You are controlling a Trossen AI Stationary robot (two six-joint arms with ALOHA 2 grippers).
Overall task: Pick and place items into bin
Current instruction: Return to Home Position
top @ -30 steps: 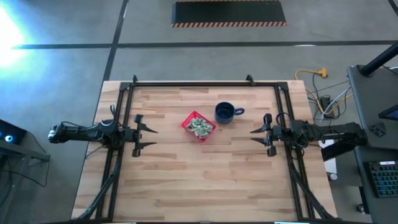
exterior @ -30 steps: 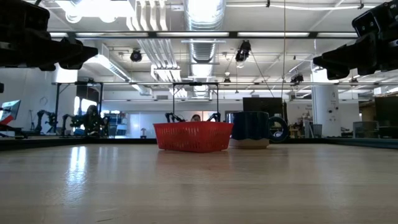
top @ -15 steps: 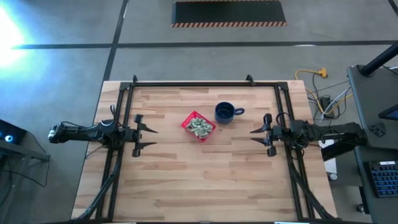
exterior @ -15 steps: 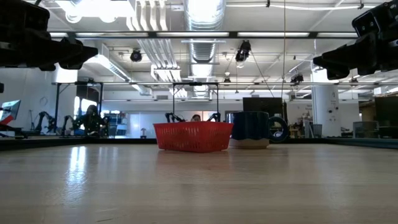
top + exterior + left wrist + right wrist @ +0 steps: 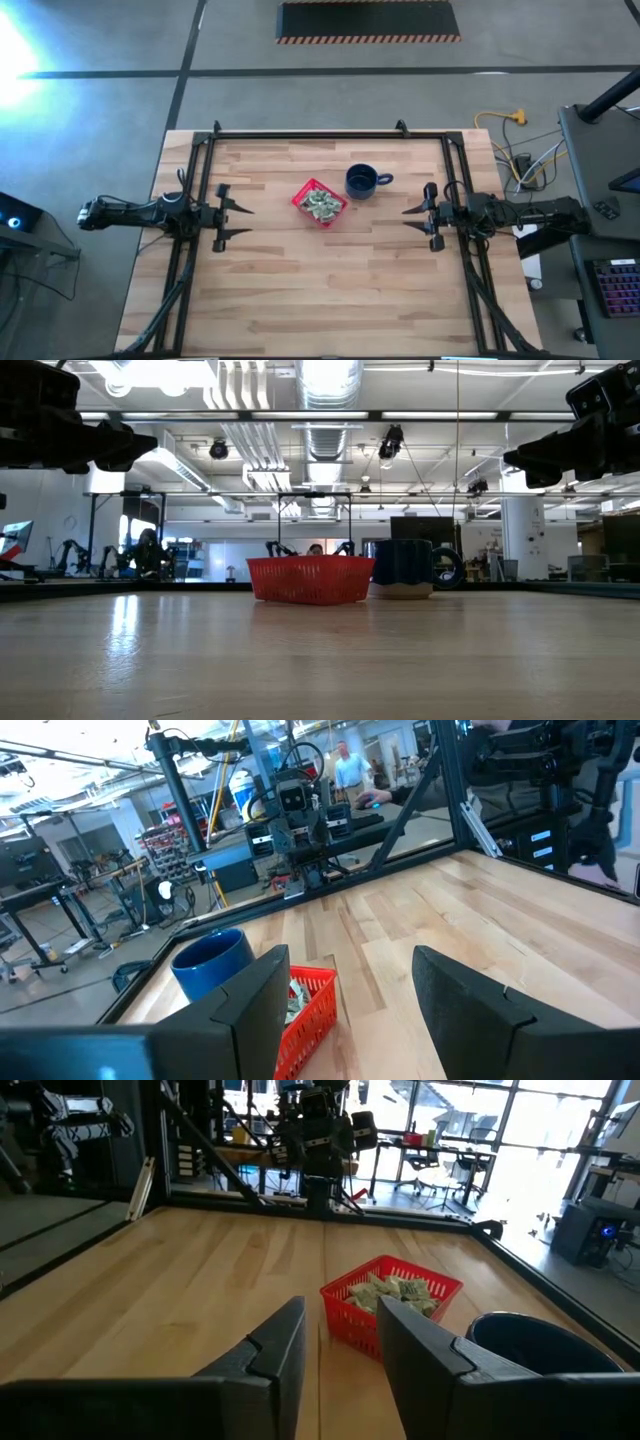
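From above, the left hand and the right hand are hovering at opposite sides of the worktop, both partly open and gripping nothing. The red basket, holding green-and-white packets, is sitting between them. The blue mug is standing just beside it, nearer the right hand. At worktop level, basket and mug are standing side by side. Each wrist view is showing the basket ahead of its parted fingers.

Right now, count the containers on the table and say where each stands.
2. The red basket sits near the table's middle with packets inside; the blue mug stands close beside it, toward the right arm. None looks hidden.
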